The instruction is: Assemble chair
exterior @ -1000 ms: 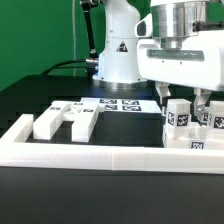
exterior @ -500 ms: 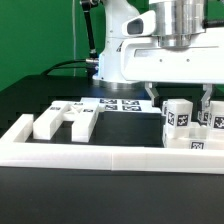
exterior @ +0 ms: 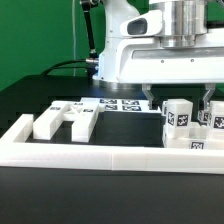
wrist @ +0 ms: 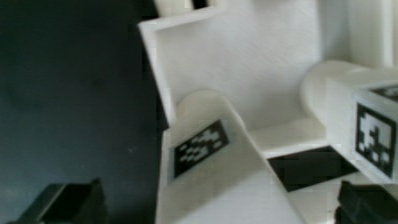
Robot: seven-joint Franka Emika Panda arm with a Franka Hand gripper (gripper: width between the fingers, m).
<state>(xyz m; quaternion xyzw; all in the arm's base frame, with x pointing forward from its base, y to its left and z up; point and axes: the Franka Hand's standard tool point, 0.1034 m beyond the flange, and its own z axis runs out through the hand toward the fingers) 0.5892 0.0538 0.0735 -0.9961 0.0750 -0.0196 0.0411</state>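
The chair's white tagged parts lie in two groups inside the border wall. Two blocky pieces [exterior: 48,122] [exterior: 80,121] lie at the exterior view's left. Several tagged blocks stand at the right, the nearest an upright block [exterior: 178,122]. My gripper [exterior: 180,98] hangs open just above this right group, one finger on each side of the upright block, holding nothing. In the wrist view a tagged white bar [wrist: 214,150] runs between my open gripper [wrist: 217,205], with another tagged block [wrist: 370,120] beside it.
The long low white border wall [exterior: 100,152] runs along the front and turns back at the left [exterior: 18,128]. The marker board [exterior: 120,104] lies flat behind the parts. The robot base [exterior: 118,60] stands at the back on the black table.
The gripper's hand has turned in place, and its fingers are still as wide apart. The chair parts have not moved.
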